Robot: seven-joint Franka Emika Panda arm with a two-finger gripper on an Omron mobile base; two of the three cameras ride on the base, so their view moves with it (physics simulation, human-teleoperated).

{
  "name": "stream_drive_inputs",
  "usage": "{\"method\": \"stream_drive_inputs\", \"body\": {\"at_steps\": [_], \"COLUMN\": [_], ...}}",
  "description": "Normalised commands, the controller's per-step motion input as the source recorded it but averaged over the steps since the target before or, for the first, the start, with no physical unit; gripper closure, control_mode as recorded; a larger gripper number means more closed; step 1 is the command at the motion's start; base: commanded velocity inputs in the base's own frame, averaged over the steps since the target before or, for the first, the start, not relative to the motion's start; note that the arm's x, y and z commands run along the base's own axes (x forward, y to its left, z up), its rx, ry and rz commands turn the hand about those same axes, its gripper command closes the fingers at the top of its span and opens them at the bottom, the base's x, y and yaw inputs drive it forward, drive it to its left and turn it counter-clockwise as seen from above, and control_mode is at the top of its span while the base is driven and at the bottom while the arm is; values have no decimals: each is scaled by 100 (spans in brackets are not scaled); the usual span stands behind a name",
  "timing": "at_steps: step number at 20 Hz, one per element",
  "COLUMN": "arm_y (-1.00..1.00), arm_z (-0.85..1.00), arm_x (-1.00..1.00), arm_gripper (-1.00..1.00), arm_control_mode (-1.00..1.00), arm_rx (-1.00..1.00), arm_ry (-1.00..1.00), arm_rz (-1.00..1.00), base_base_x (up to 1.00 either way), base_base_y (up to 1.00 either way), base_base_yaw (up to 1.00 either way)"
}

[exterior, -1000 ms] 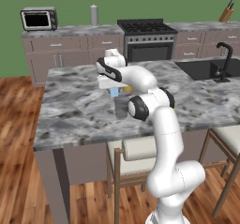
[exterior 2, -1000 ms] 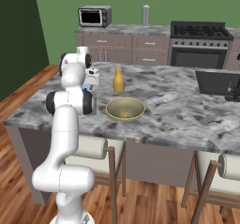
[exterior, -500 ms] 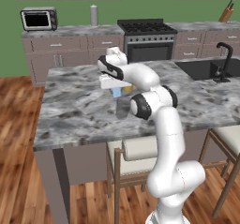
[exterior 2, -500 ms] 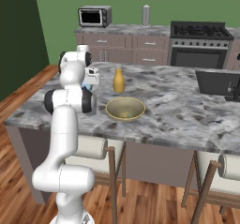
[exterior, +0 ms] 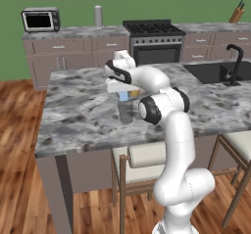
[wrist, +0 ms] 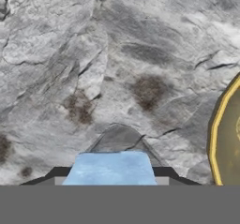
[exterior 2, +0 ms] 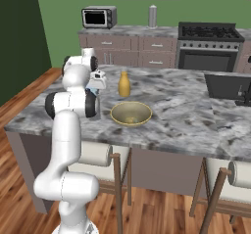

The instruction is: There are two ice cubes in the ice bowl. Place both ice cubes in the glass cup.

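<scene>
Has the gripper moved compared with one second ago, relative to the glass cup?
Yes, slightly. The gripper, holding an ice cube, hangs just above the glass cup as before; it has shifted slightly to the right.

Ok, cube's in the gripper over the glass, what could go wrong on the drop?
The gripper holds an ice cube just above the glass cup. The cup's mouth looks narrow, so a slightly off-centre release could bounce the cube onto the counter. Lowering further might knock the cup over.
</scene>
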Motion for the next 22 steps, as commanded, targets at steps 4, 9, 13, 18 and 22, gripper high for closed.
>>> {"method": "stream_drive_inputs", "body": {"at_steps": [4,9,13,18,22], "arm_y": [4,-1,0,0,0], "arm_z": [0,0,-2,-14,-19], "arm_x": [56,-32,-39,-17,2], "arm_gripper": [100,100,100,100,100], "arm_control_mode": [-100,-100,-100,-100,-100], "arm_rx": [0,0,0,0,0], "arm_ry": [-1,0,0,0,0], "arm_rz": [-4,0,0,0,0], "base_base_x": [0,0,0,0,0], "base_base_y": [0,0,0,0,0], "base_base_yaw": [0,0,0,0,0]}}
